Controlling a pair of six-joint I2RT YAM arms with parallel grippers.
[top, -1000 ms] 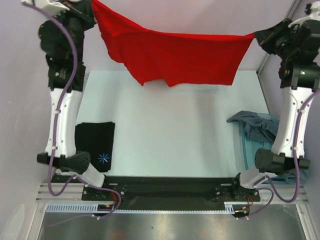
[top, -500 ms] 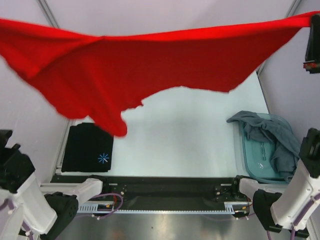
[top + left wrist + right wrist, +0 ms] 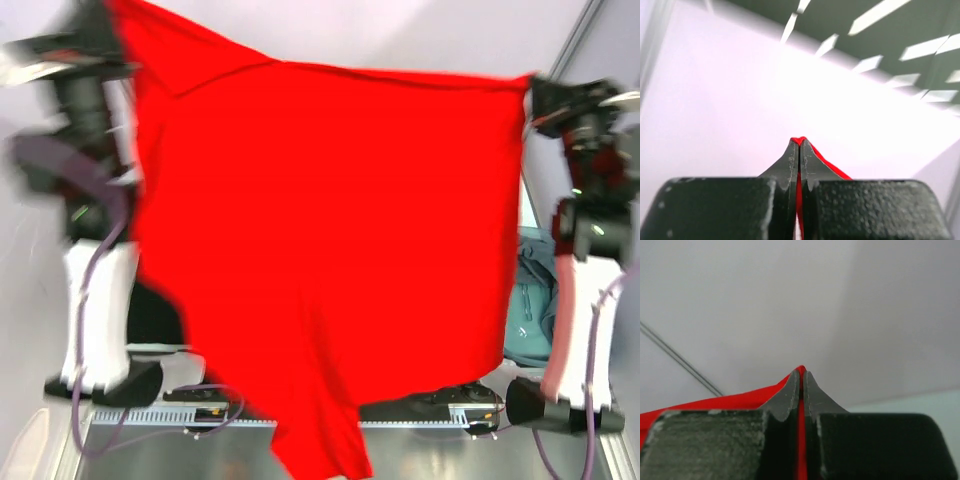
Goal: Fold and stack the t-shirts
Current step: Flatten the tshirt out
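Red cloth t-shirt (image 3: 330,220) hangs pinched tight by left end effector (image 3: 799,146) and right end effector (image 3: 801,376) — best lowered flat, slowly.

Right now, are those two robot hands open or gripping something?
Left fingers: closed, pinching the top edge of the red t-shirt.
Right fingers: closed, pinching the same red t-shirt at its other top end.
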